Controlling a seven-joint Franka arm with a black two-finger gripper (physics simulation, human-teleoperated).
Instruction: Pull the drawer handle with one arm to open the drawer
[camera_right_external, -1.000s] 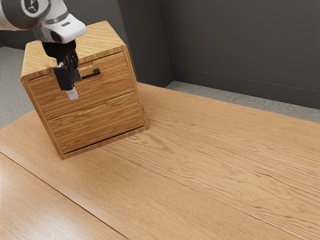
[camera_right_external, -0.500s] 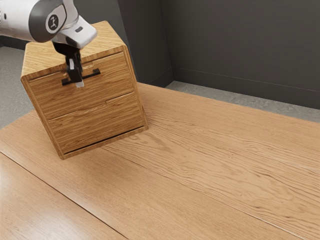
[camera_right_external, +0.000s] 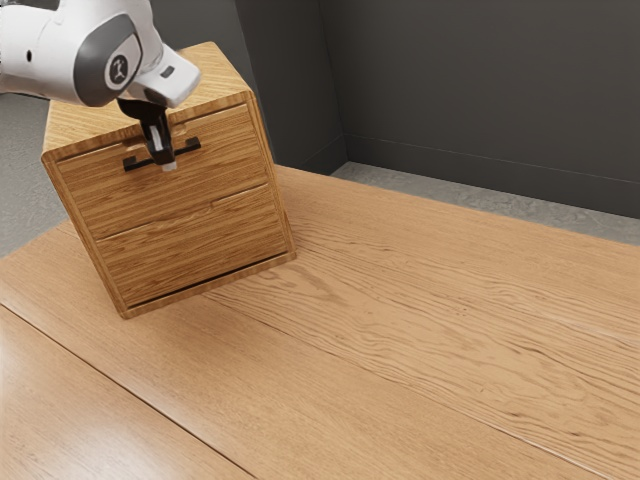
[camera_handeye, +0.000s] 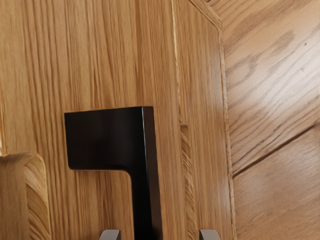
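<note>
Fingertips (camera_handeye: 110, 234) of the end effector (camera_right_external: 162, 160) stood apart, straddling the black handle (camera_right_external: 188, 146) without gripping it; the top drawer (camera_right_external: 200, 175) sat flush in the wooden cabinet (camera_right_external: 190, 245) on the surface (camera_right_external: 420, 330).

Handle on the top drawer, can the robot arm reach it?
Probably yes: the end effector is right at the handle, fingers open on either side of it, with nothing blocking.
</note>
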